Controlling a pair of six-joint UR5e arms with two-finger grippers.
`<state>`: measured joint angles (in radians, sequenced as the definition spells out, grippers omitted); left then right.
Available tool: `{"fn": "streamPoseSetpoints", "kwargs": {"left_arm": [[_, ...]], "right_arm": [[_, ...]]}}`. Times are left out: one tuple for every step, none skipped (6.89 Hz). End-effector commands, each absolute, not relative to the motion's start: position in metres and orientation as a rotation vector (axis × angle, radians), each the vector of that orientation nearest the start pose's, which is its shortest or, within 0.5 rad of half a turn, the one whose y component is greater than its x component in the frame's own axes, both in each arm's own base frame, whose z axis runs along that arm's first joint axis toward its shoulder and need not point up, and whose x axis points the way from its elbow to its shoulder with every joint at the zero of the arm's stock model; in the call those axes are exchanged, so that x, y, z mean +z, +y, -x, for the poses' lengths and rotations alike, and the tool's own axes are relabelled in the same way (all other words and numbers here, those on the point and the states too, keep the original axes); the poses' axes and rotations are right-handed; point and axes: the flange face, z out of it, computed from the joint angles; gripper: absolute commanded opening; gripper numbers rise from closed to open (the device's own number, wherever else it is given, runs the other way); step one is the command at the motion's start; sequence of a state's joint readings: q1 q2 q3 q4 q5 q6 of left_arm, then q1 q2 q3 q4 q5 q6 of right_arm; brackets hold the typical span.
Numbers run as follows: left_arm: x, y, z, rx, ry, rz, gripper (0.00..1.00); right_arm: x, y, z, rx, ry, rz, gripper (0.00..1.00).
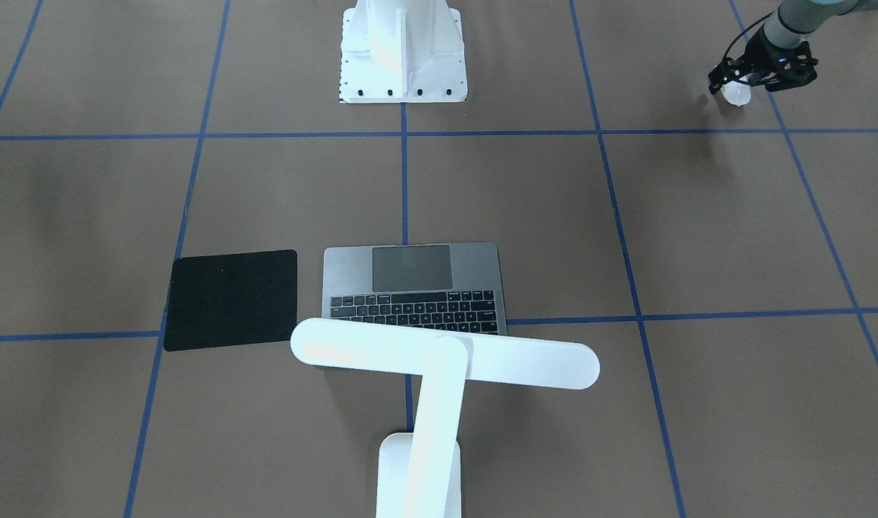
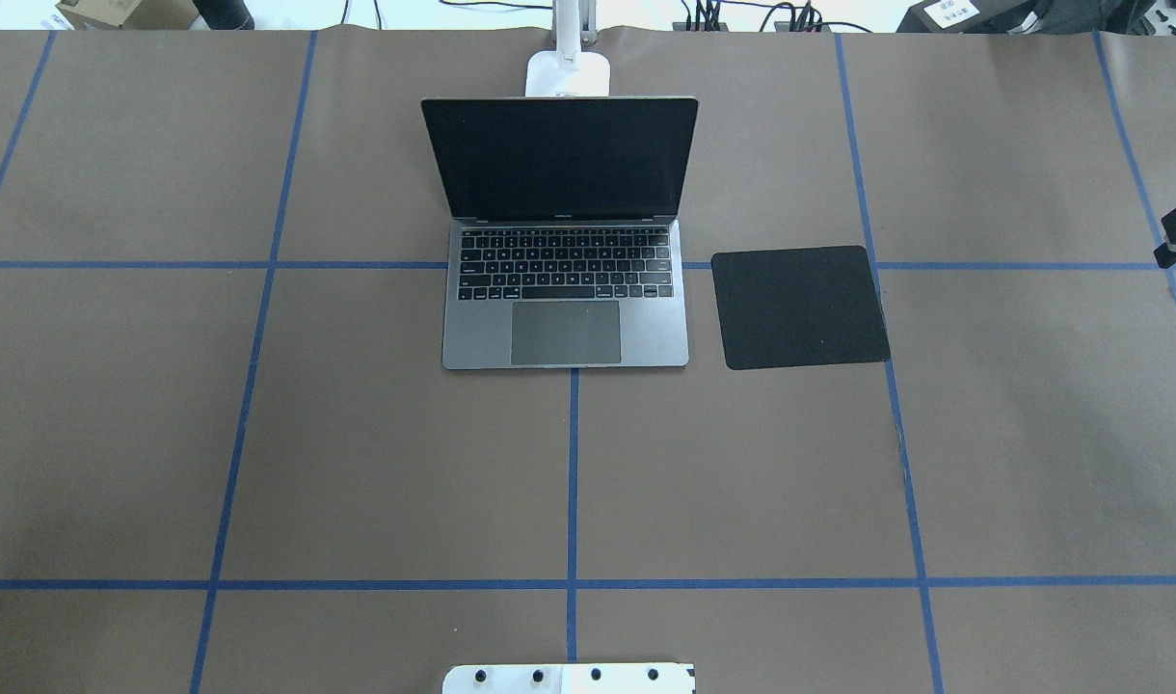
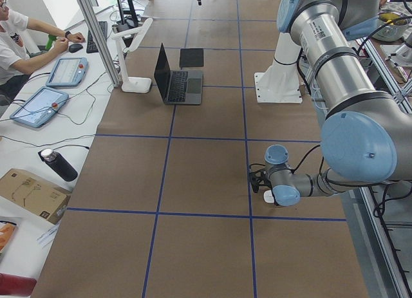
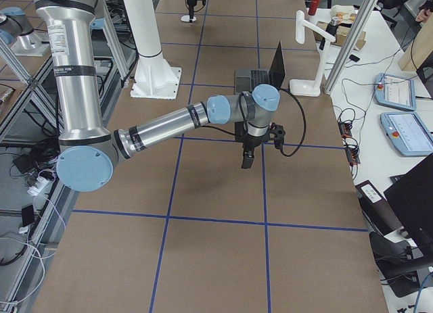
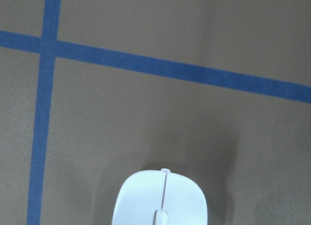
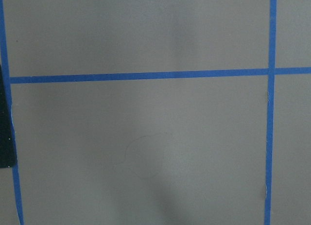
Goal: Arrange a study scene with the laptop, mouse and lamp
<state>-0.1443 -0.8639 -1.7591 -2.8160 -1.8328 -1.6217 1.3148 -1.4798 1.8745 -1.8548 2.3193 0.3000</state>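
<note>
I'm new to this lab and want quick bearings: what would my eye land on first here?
The open laptop sits in the middle of the table, the white lamp with its long bar head above the screen and a black mat beside it on the robot's right. Far off on the robot's left, the left gripper hangs at the small white mouse.

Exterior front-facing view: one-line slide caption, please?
Left gripper at small white oval mouse; open space-grey metal laptop, black square mat and white bar-head desk lamp in place.
</note>
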Motion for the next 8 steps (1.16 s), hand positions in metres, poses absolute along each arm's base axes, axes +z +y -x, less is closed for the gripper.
{"fn": "streamPoseSetpoints", "kwargs": {"left_arm": [[0.6864, -0.1327, -0.1866, -0.073, 0.741, 0.217, 0.99], [0.6879, -0.132, -0.1863, -0.07, 0.738, 0.218, 0.94], [0.6907, -0.1314, -0.184, -0.068, 0.741, 0.219, 0.87], [0.694, -0.1309, -0.1801, -0.066, 0.754, 0.218, 0.8], [0.6938, -0.1307, -0.1793, -0.067, 0.756, 0.22, 0.68], [0.6922, -0.1307, -0.1793, -0.066, 0.767, 0.219, 0.56], [0.6894, -0.1306, -0.1788, -0.064, 0.784, 0.218, 0.48], [0.6857, -0.1308, -0.1788, -0.061, 0.807, 0.218, 0.46]], "right_arm": [[0.495, -0.5081, 0.0654, -0.001, -0.749, 0.1, 0.99], [0.4935, -0.5085, 0.0655, -0.002, -0.75, 0.097, 0.99], [0.4928, -0.5084, 0.0654, -0.001, -0.75, 0.096, 0.99], [0.4913, -0.5087, 0.0655, -0.002, -0.751, 0.094, 0.99], [0.4899, -0.5084, 0.0655, 0.0, -0.751, 0.092, 0.99], [0.4891, -0.5089, 0.0656, -0.001, -0.752, 0.091, 0.99], [0.4875, -0.5099, 0.0658, -0.004, -0.753, 0.087, 0.99], [0.486, -0.5109, 0.066, -0.005, -0.752, 0.084, 0.99]]}}
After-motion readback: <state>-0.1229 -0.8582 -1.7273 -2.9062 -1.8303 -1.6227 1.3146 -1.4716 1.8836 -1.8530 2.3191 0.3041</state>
